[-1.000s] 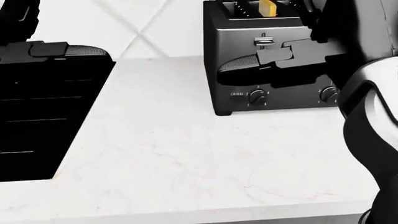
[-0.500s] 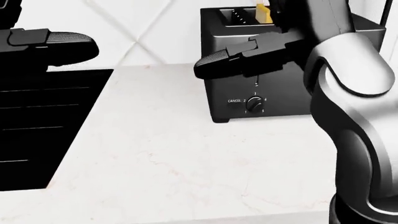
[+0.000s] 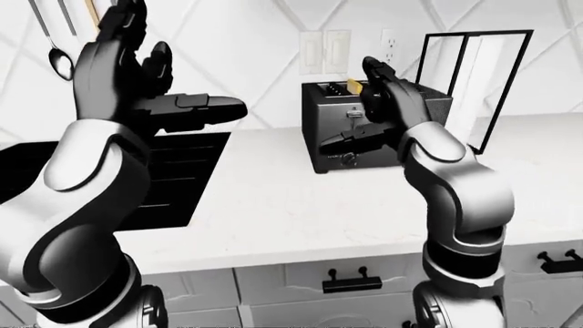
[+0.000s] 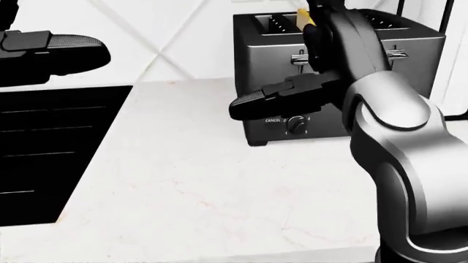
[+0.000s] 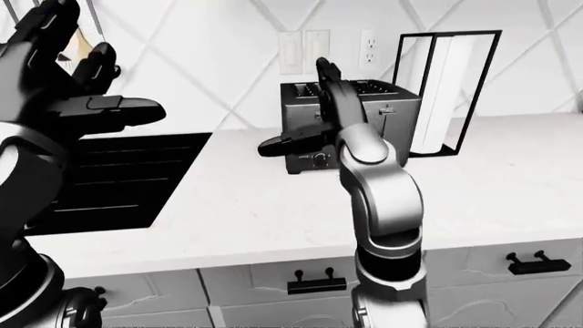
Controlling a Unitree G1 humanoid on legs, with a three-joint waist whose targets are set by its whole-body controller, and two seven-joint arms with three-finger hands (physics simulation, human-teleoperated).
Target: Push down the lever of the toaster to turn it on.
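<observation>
A black four-slot toaster [image 4: 270, 66] stands on the white counter [image 4: 204, 186], with a yellow slice [image 4: 302, 16] sticking out of one slot. Its left lever [image 4: 298, 57] sits high on the face above a knob [image 4: 295, 125], and a second lever [image 4: 395, 53] shows further right. My right hand [image 4: 322, 66] is open just before the toaster's face, fingers pointing up beside the left lever and thumb [image 4: 252, 103] stretched left; I cannot tell whether it touches the lever. My left hand [image 3: 137, 75] is open and raised over the stove, holding nothing.
A black stove [image 4: 44, 153] is set into the counter on the left. A black frame holding a white roll [image 3: 473, 75] stands right of the toaster. Utensils [image 3: 55, 48] hang on the wall at upper left. Drawers with black handles [image 3: 350, 280] run below the counter edge.
My right hand has moved lower before the toaster's face, still fingers-up, so both levers show. The view shifted slightly. The left lever looks no lower on the toaster.
</observation>
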